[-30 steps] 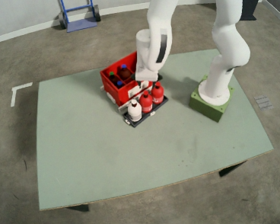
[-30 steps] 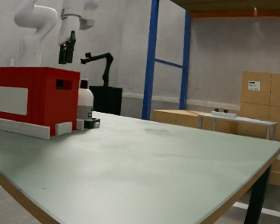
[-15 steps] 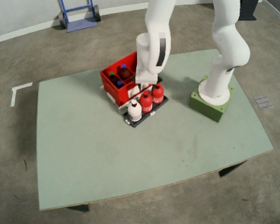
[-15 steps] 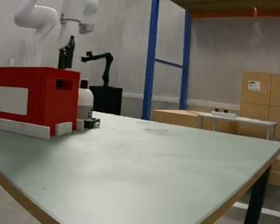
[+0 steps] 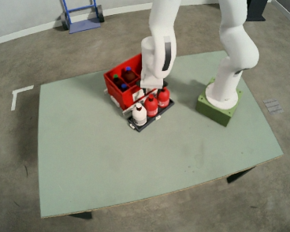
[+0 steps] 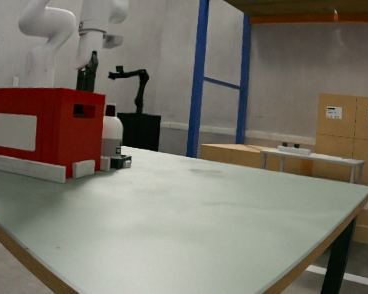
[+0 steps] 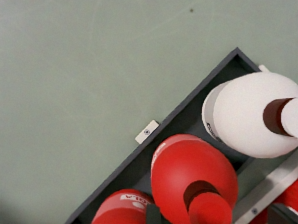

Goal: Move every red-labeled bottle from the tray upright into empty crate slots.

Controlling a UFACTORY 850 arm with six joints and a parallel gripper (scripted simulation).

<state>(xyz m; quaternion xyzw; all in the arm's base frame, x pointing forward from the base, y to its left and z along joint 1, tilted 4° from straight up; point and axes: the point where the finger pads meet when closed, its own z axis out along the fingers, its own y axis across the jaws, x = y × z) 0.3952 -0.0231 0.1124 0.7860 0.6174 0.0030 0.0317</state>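
A dark tray point(image 5: 147, 125) point(image 6: 120, 161) point(image 7: 200, 90) sits against the red crate point(image 5: 113, 89) point(image 6: 43, 125). A white bottle point(image 5: 139, 114) point(image 6: 111, 132) point(image 7: 250, 122) and two red bottles stand on the tray; one red bottle point(image 5: 150, 105) point(image 7: 192, 175) is in the middle and the other red bottle point(image 5: 163, 97) point(image 7: 122, 207) is at the far end. The crate holds dark bottles with a green cap point(image 5: 116, 77) and blue caps point(image 5: 128, 69). My gripper point(image 6: 86, 76) hangs open and empty just above the middle red bottle. Its fingers are mostly hidden in the top view.
The arm's green base block point(image 5: 219, 104) stands on the table to the right of the tray. White blocks point(image 6: 28, 169) line the crate's foot. A blue hand truck point(image 5: 81, 17) stands on the floor behind the table.
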